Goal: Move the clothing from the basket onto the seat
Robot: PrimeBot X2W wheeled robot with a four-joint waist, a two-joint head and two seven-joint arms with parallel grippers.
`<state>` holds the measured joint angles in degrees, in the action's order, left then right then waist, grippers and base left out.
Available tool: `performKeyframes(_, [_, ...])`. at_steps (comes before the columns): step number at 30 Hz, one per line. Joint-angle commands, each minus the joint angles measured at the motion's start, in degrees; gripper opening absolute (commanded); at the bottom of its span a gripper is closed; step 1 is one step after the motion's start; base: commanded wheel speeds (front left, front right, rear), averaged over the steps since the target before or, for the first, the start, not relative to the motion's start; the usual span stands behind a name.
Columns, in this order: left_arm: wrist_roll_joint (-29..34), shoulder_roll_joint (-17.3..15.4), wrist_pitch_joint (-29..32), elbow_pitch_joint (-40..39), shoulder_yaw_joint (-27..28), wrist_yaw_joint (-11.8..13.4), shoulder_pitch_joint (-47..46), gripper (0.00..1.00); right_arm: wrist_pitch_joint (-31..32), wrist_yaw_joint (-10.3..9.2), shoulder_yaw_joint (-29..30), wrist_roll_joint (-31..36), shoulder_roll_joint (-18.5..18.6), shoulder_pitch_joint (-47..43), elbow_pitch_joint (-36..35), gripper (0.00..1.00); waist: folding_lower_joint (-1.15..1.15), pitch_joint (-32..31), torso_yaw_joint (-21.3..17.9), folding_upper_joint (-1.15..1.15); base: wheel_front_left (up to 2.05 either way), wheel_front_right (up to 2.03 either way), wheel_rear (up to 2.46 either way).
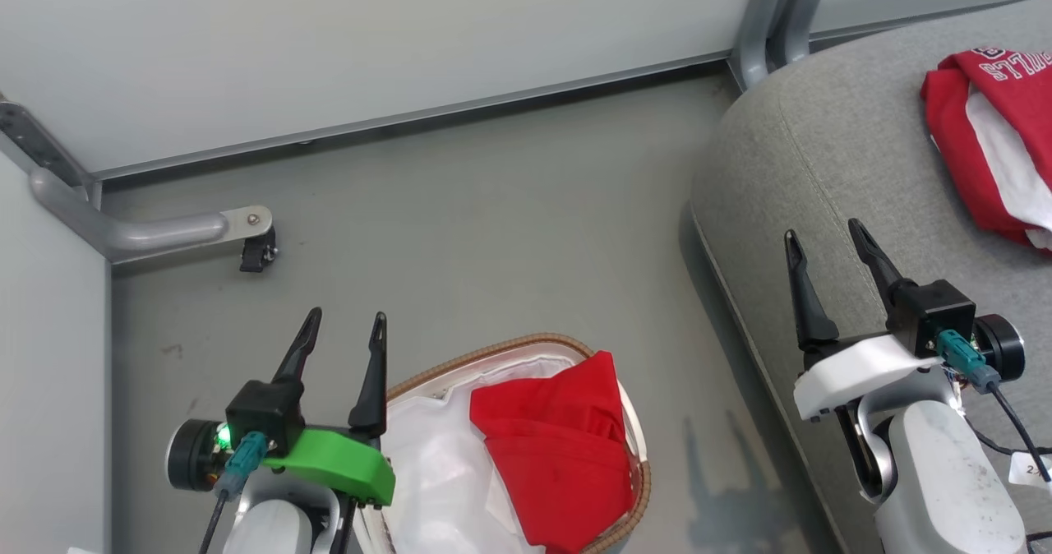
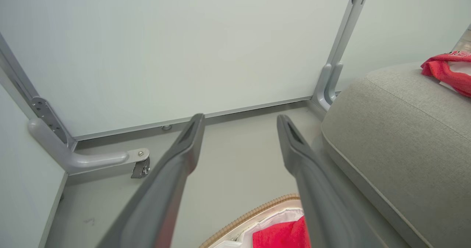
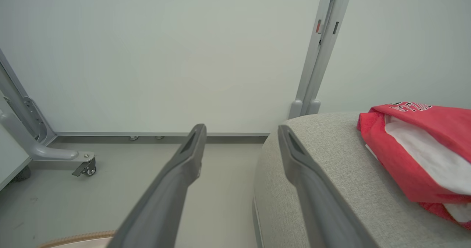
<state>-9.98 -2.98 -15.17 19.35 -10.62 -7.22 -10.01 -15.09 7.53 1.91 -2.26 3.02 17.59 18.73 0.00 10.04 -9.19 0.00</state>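
**While one waits in the basket, one is on the seat**

As both claws hang released and empty, count two garments: one plain red piece point(image 1: 559, 447) lying in the one basket point(image 1: 493, 350) just beside the left gripper point(image 1: 347, 316), and one red-and-white jersey point(image 1: 998, 143) on the one seat point(image 1: 822, 151), beyond the right gripper point(image 1: 823, 229).

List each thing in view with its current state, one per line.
red jersey: lying crumpled on the seat.
plain red piece: in the basket, on its liner.
basket: upright on the floor, one garment inside.
seat: holds the jersey.
left gripper: open, empty.
right gripper: open, empty.
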Motion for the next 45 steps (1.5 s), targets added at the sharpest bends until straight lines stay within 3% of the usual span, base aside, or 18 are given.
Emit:
performKeyframes(1, [0.5,0.0,0.0,0.6,1.0,0.3,1.3,1.00,-0.1,-0.08,0.1,-0.5,0.1,-1.5,-0.3,1.00,0.00,-2.0,2.0,0.00,0.00,0.00,0.00])
performKeyframes(17, [-2.3,0.0,0.0,2.9,6.9,2.9,8.5,1.00,-0.1,-0.08,-0.8,-1.7,0.0,-8.6,1.6,1.00,0.00,-6.1,4.4,0.00,0.00,0.00,0.00])
performKeyframes(27, [-2.3,0.0,0.0,1.7,5.8,3.2,8.7,1.00,-0.1,-0.08,-1.3,-2.0,0.0,-8.9,1.7,1.00,0.00,-5.7,4.4,0.00,0.00,0.00,0.00])
performKeyframes(35, [-3.4,0.0,0.0,3.2,2.8,2.1,5.2,1.00,-0.1,-0.08,-2.0,-2.0,0.0,-5.8,0.5,1.00,0.00,-1.2,3.0,0.00,0.00,0.00,0.00])
performKeyframes(45, [-4.6,0.0,0.0,8.7,-2.2,0.3,-5.1,1.00,-0.1,-0.08,-3.3,-2.7,0.0,1.4,-1.7,1.00,0.00,9.8,-0.1,0.00,0.00,0.00,0.00])
